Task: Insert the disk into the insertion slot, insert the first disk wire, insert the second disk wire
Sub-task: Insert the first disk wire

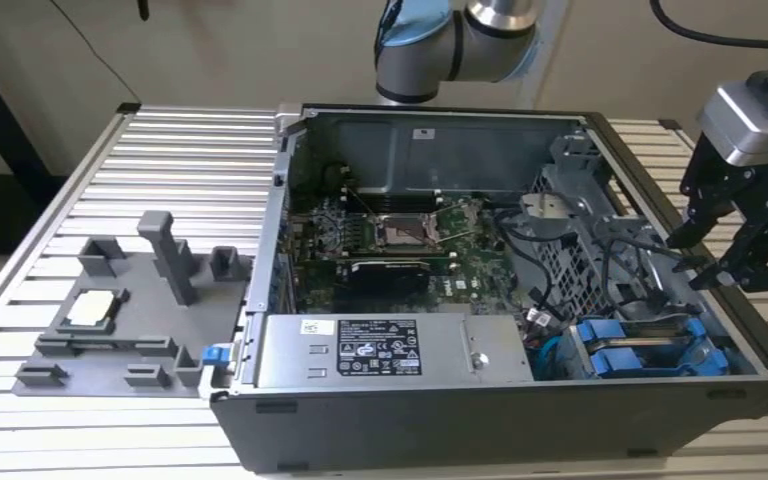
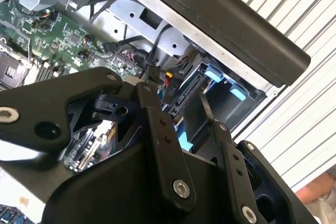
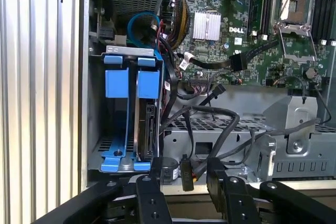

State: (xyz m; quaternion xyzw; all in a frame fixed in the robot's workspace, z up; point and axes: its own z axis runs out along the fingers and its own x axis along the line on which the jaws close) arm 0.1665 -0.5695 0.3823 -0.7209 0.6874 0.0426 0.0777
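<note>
I hold the gripper [image 1: 694, 262] tilted over the case at the exterior view's right, jaws part open and empty, near the seated disk [image 3: 148, 124]; the power supply label [image 1: 377, 346] is too small to read.

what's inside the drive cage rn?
In the first wrist view the cage holds two blue carriers side by side. The near carrier, by the motherboard, carries the disk, edge showing. What the other carrier holds is hidden by its frame.
</note>
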